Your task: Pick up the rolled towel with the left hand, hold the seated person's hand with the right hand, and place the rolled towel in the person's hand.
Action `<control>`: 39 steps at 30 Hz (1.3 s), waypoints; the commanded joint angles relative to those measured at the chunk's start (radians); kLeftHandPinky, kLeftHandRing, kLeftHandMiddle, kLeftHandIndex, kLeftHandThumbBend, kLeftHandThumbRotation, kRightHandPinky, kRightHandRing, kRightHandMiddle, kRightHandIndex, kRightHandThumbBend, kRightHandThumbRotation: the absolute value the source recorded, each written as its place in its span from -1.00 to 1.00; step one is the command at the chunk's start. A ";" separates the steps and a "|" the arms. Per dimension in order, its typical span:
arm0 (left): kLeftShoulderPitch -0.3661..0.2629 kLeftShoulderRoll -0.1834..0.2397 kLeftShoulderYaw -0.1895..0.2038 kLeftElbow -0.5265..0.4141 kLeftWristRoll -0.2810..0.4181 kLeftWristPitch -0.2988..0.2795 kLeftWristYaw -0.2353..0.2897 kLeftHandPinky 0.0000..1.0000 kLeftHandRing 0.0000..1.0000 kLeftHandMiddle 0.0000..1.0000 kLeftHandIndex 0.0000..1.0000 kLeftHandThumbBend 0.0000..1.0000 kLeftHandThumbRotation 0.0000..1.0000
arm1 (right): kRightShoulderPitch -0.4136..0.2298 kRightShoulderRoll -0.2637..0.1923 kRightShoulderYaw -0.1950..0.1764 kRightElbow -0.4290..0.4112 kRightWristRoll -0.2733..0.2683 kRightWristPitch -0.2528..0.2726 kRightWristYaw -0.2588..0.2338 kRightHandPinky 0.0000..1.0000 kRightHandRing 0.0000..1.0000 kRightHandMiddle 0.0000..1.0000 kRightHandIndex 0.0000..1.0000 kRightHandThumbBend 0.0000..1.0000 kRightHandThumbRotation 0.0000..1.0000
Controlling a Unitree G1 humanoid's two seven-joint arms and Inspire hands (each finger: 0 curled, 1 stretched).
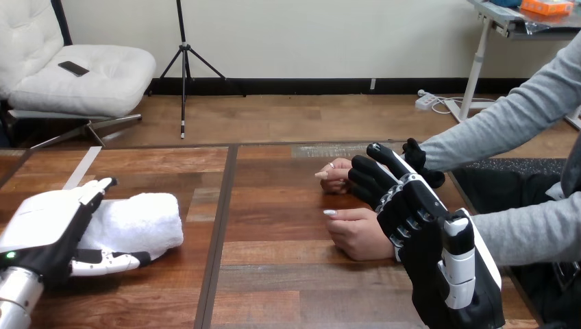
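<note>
Left: white rolled terry towel (pixel 140 223) lying on the brown wooden plank table (pixel 274 288), near its left edge, not yet lifted. Black-and-white left hand (pixel 48 229) set against the roll's left end, spread open, with straight fingers (pixel 96 188) along the far side and thumb along the near side; bracketing, not yet gripping.

Right: right hand (pixel 428 274) reaching left over the person's farther hand (pixel 334 177), open, not clasping it; resting on it or held clear, impossible to tell. Person's nearer hand (pixel 356 234) resting on the table just beside.

Step in hand, as judged: the pick-up. Close evenly about the roll's thick part, squeeze gently to avoid unrolling, and lift straight up before carrying right towards the person's hands.
</note>
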 commanded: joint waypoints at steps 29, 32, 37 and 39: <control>-0.130 0.029 -0.083 0.067 0.058 0.075 0.152 0.80 0.82 0.85 0.81 0.94 0.07 | -0.044 -0.009 -0.025 -0.047 0.014 -0.005 0.016 0.78 0.81 0.78 0.80 0.66 0.91; -0.138 0.027 -0.095 0.080 0.069 0.079 0.178 0.79 0.81 0.85 0.80 0.95 0.06 | -0.045 -0.005 -0.028 -0.044 0.007 -0.015 0.013 0.77 0.80 0.77 0.79 0.67 0.92; -0.151 0.024 -0.111 0.090 0.072 0.104 0.180 0.80 0.83 0.86 0.82 0.94 0.07 | -0.043 -0.005 -0.029 -0.051 0.005 -0.010 0.012 0.75 0.79 0.76 0.79 0.68 0.93; -0.155 0.023 -0.117 0.091 0.076 0.116 0.184 0.80 0.84 0.87 0.82 0.94 0.08 | -0.044 -0.005 -0.029 -0.049 0.006 -0.012 0.014 0.74 0.79 0.76 0.79 0.67 0.93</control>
